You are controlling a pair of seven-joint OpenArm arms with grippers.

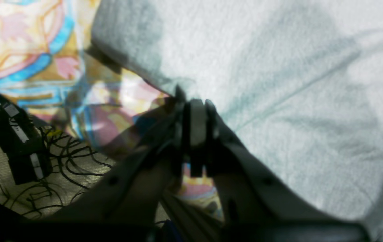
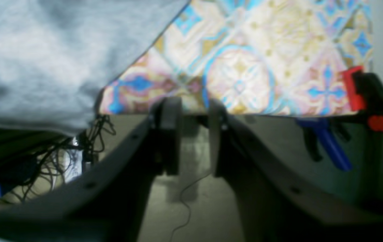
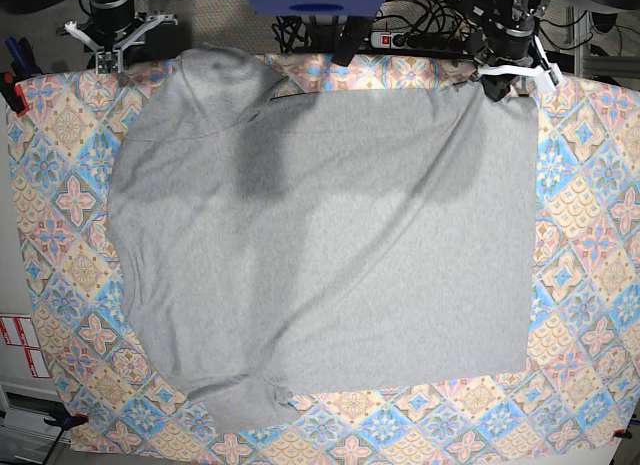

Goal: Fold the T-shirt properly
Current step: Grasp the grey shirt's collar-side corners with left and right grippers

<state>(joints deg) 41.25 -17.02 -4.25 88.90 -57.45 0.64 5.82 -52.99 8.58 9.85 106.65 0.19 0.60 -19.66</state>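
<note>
Worktop (image 3: 585, 235): covered in a cloth of blue, pink and yellow tile patterns, clamped at the edges — a red and black clamp (image 2: 363, 94) and a blue one (image 2: 327, 143) at one edge.
T-shirt (image 3: 320, 245): plain grey side up, spread across most of the cloth, one sleeve at the near edge, creases and shadows across the middle.
Left pincer (image 1: 191, 111): clenched on the T-shirt's far corner, at the fabric's edge; the view is blurry, but cloth seems nipped between the tips.
Right pincer (image 2: 194, 134): released, tips apart, nothing between them, just off the worktop's far edge beside the T-shirt.
Room: power strip (image 3: 420, 37) and tangled black cables (image 3: 415, 10) behind the worktop; pale floor below.
</note>
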